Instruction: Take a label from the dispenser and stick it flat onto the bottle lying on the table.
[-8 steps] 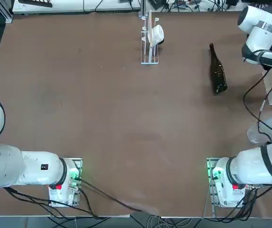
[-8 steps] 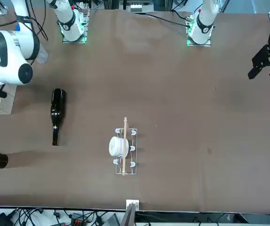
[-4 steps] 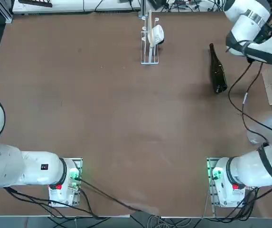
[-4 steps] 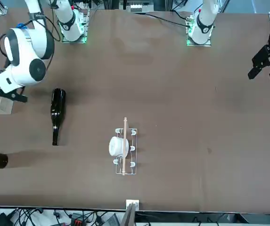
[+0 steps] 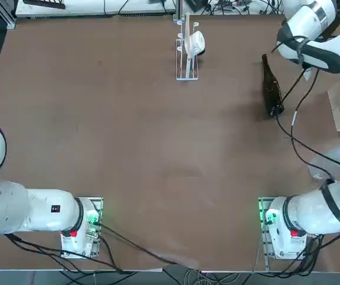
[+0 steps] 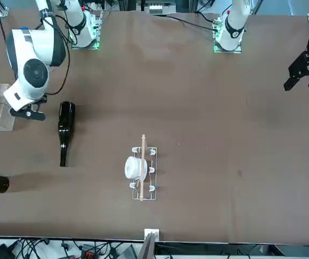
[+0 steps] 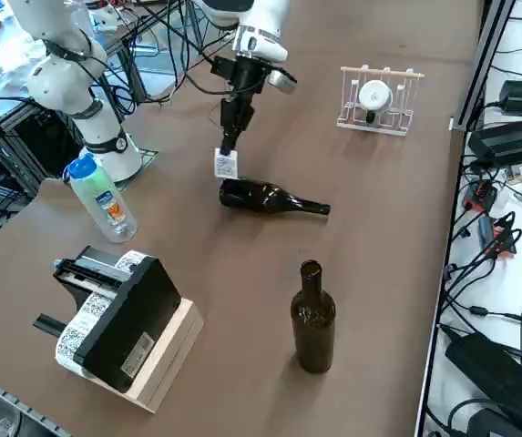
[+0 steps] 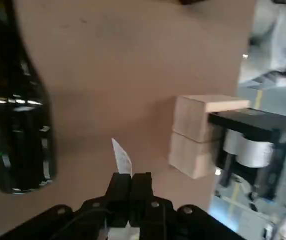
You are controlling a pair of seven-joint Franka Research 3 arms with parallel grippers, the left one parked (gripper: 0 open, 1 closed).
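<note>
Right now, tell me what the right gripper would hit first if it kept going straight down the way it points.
Probably bare table just beside the bottle, not the glass. The right gripper, jaws shut on the label, hangs above the bottle's base end; depth is uncertain.

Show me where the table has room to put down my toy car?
The big brown table middle is bare, from the clear rack down to the two arm bases. It is crowded on the robot's right: the lying bottle, the right tool pinching the label, the plastic bottle, the label printer, a standing bottle.
</note>
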